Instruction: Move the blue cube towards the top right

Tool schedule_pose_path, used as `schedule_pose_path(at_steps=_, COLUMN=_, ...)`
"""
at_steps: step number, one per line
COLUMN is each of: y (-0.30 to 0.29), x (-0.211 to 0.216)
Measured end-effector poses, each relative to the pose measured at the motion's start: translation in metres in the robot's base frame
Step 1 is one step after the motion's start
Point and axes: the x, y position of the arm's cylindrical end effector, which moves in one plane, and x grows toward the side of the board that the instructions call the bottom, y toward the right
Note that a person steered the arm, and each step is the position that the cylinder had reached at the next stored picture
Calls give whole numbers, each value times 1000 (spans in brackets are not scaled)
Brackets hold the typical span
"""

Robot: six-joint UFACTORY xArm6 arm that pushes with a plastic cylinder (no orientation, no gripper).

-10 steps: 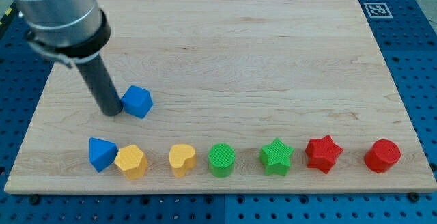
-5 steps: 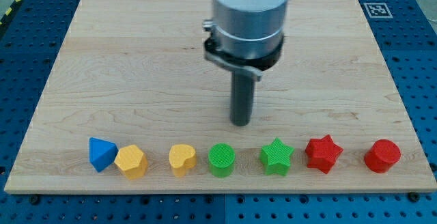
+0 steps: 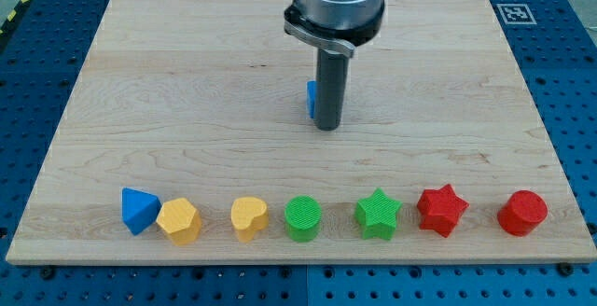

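Our tip resting on the bench just above frame centre, blue cube mostly hidden behind the rod, touching its left side, no pincer visible so we cannot tell its state, seven blocks lining the lower edge.

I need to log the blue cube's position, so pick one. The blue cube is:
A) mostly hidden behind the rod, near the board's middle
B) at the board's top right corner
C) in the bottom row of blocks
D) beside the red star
A: only a blue sliver of the blue cube shows at the left edge of the rod, just above my tip.
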Motion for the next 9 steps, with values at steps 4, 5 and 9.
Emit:
schedule_pose_path(at_steps=4, y=-56, x=-108)
schedule_pose_path(at_steps=5, y=-58, x=-126)
schedule_pose_path(at_steps=9, y=-4, x=-111)
